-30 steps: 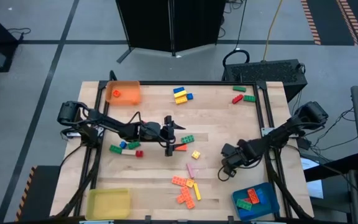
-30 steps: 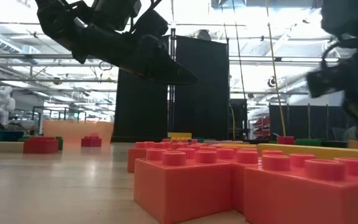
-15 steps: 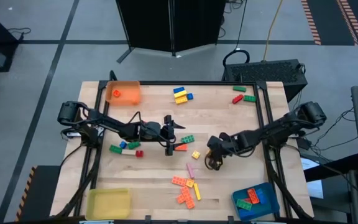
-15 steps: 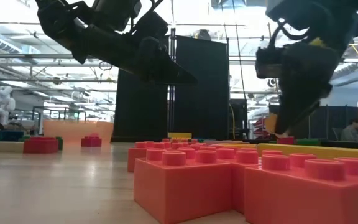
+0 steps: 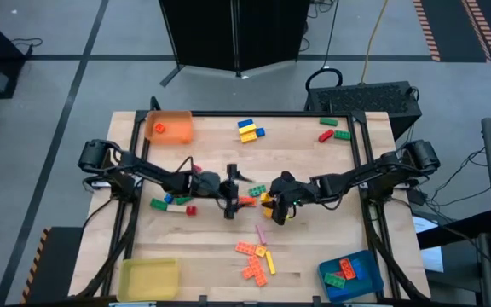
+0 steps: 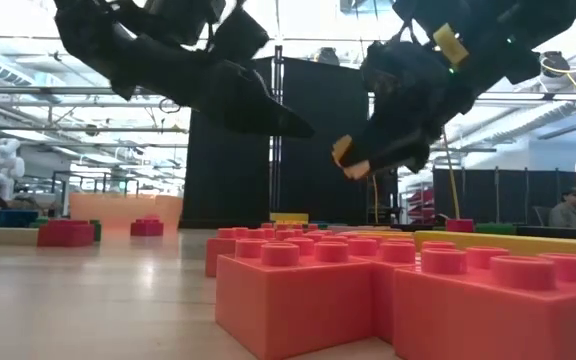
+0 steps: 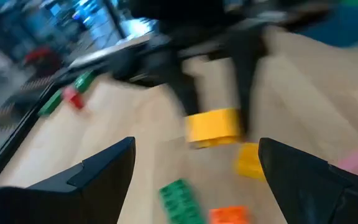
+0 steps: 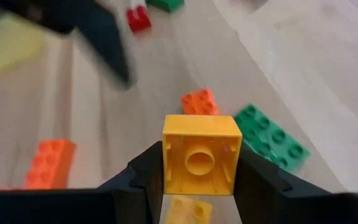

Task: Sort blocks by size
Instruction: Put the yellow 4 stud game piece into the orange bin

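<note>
While my right gripper (image 8: pixel 199 186) clamps a yellow block (image 8: pixel 201 154) above the table's (image 5: pixel 331 170) middle, my left gripper (image 5: pixel 232 189) hangs just left, fingers apart, over scattered blocks (image 5: pixel 254 258).

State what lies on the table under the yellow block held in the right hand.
Under the yellow block in the right hand, a smaller yellow block shows partly; its remainder is covered.

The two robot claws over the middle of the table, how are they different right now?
The right gripper is shut on a small yellow block and holds it up off the table; the left gripper is open and holds nothing. In the low view the right gripper shows yellow at its tip, while the left gripper's tip is bare. Both hang above the loose blocks at mid-table.
</note>
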Controlling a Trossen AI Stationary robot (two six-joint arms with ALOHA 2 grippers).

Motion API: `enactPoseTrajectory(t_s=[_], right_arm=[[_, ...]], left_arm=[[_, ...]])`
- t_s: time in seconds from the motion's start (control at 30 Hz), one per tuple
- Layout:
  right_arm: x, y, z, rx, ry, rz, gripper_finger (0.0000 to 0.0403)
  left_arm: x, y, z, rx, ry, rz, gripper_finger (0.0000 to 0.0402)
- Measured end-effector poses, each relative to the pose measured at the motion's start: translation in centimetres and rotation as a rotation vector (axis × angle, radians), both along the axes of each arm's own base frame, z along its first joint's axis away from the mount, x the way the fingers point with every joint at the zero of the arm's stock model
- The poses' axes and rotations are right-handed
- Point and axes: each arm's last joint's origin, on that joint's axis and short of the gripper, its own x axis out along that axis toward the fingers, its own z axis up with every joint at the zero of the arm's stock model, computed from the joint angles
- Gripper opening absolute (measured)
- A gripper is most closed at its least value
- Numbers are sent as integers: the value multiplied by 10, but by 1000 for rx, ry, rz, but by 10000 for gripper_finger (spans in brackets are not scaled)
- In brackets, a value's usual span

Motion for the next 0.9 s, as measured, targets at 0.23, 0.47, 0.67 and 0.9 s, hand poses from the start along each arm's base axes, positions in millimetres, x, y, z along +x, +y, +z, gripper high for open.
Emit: enactPoseTrajectory(t_s=[0.23,0.47,0.67,0.9], right_arm=[[7,2,11,32,-136,8,140],[16,6,33,176,-374,65,140],[16,6,36,215,-403,66,140],[17,6,38,213,-415,63,140]], left_arm=[[-3,-27,4,217,-44,-19,340],[-4,-31,7,268,-69,12,340],[-2,-32,17,251,-173,51,340],[-2,-33,22,282,-215,57,323]])
